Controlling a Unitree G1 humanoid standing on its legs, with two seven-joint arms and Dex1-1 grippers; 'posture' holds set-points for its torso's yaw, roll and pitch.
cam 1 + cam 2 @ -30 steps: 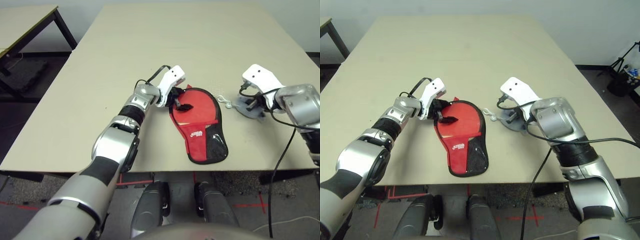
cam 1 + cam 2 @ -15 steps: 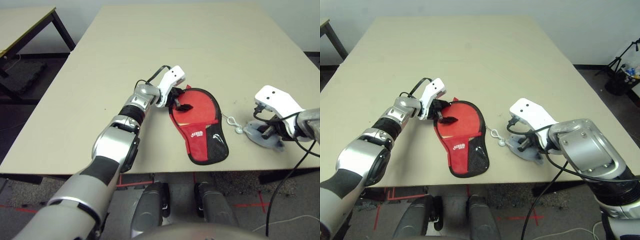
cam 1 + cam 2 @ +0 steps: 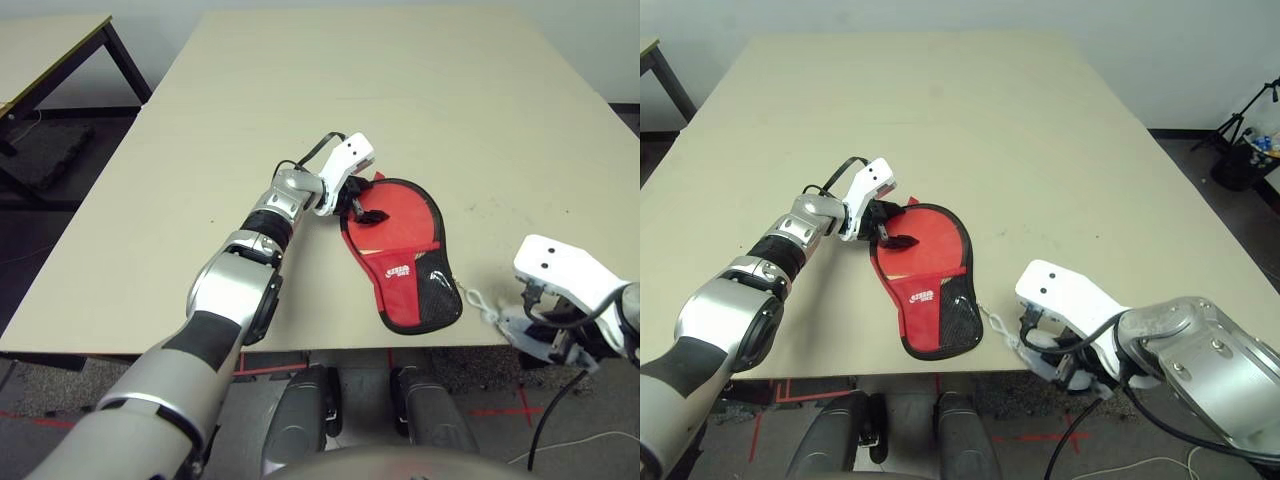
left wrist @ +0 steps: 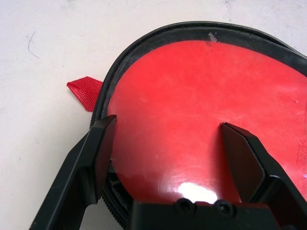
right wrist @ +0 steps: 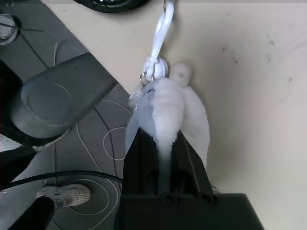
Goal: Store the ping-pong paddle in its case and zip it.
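Right gripper [image 5: 160, 143] clenches the plush charm [image 5: 168, 108] at the table's near edge; left gripper [image 4: 177, 148], spread, straddles the paddle [image 4: 201, 110] in the case [image 3: 405, 255]. Hard pulling could drag the case off

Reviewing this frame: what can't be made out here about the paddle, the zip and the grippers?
- Paddle handle: covered by the case, head views.
- How far the zip is closed: too small, head views.
- Right gripper fingertips: buried in the white plush charm, right wrist view.
- Left gripper: whether its open fingers touch the paddle.
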